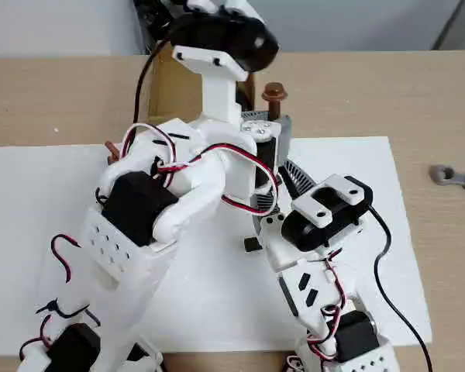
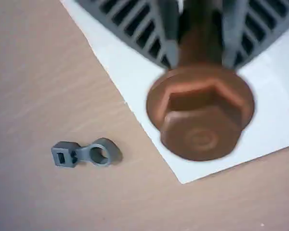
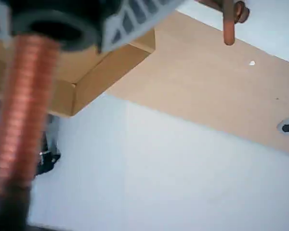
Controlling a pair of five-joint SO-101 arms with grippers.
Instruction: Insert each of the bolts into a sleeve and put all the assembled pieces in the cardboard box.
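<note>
In the high view, a copper bolt point(image 1: 274, 94) stands just right of centre toward 12 o'clock, with its flanged hex head uppermost. The left gripper point(image 1: 267, 128) is closed on the shank just below the head. In the left wrist view the bolt head point(image 2: 200, 120) faces the camera, and blurred gray bars of the left gripper point(image 2: 200, 33) press the shank from both sides.

The right gripper point(image 1: 283, 174) sits just beside the bolt at its 6 o'clock. It looks closed on a dark ring. In the right wrist view the threaded shank only reaches the mouth of that ring point(image 3: 53, 26), and its other end runs into a dark blur.

The cardboard box point(image 1: 167, 85) stands on the counter point(image 1: 46, 93) at about 11 o'clock, partly behind the left arm. A second bolt point(image 3: 229, 21) is near the far edge of the white sheet point(image 1: 31, 201), toward 9 o'clock. A gray ringed piece point(image 1: 449, 177) lies on bare counter at 3 o'clock, well apart from the sheet's corner.
</note>
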